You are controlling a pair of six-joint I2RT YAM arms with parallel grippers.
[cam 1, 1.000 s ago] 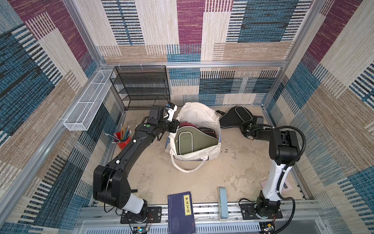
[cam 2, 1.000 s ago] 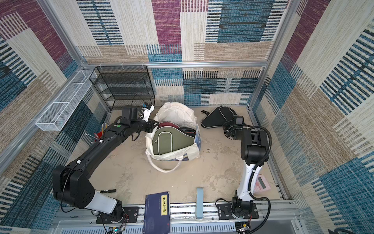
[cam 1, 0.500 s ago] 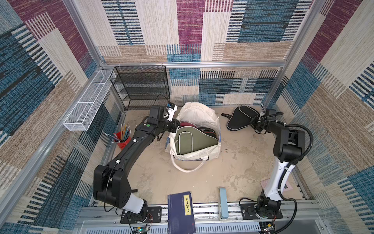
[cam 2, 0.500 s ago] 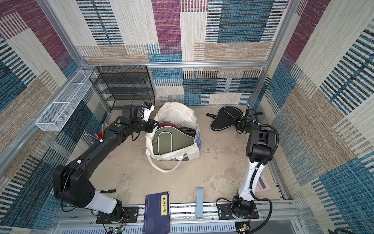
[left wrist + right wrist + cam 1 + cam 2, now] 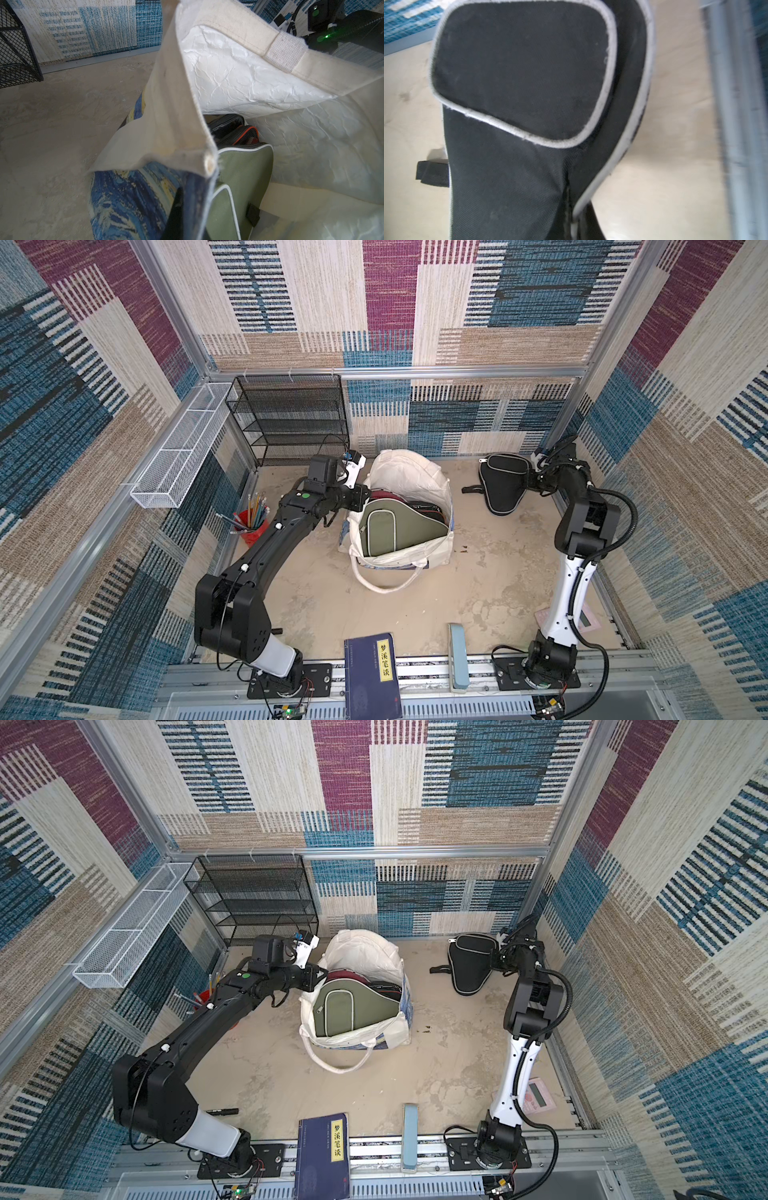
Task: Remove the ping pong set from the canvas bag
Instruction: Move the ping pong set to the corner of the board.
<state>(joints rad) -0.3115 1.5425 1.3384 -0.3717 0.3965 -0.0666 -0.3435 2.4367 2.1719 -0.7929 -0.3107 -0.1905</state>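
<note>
Here, the right gripper (image 5: 533, 482) is closed on the edge of the black case (image 5: 503, 485). This case is already out of the canvas bag (image 5: 409, 475) and is in the far right corner, low over the floor or touching it; I cannot tell which. The grip is only on the piped edge, so I think the case can slip or turn if the arm moves fast, and its loose strap (image 5: 470, 489) may drag on the floor. The metal rail (image 5: 729, 104) of the right wall is just beside the case, so there is little room on that side.

The left gripper (image 5: 360, 497) is closed on the rim of the bag and holds the mouth open. If it lets go, the cloth may fall over the green case (image 5: 395, 526) and the dark red case (image 5: 384, 494) behind it, both inside the bag. Free floor lies between the bag and the right arm, and in front of the bag up to the book (image 5: 372, 676).
</note>
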